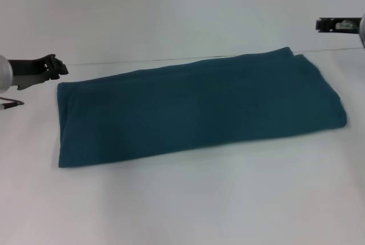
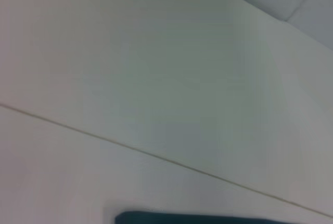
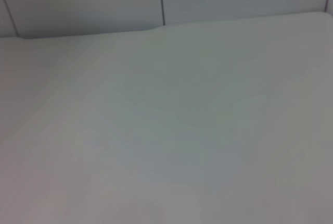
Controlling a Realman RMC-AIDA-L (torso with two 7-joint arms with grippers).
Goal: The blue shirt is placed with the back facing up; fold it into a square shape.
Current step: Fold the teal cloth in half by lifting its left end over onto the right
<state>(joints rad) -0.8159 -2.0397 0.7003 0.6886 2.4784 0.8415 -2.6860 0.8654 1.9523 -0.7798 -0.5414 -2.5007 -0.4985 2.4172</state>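
Lying folded lengthwise on table [image 1: 182,211]: blue shirt [image 1: 199,108], both arms off it.

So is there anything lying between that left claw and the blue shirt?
No. In the head view only bare white table separates the left gripper from the blue shirt.

You have one blue shirt [image 1: 199,108], the only cloth here, lying on one white table [image 1: 182,205]. You see two grippers: the left gripper [image 1: 54,65] and the right gripper [image 1: 328,24], one at each side.
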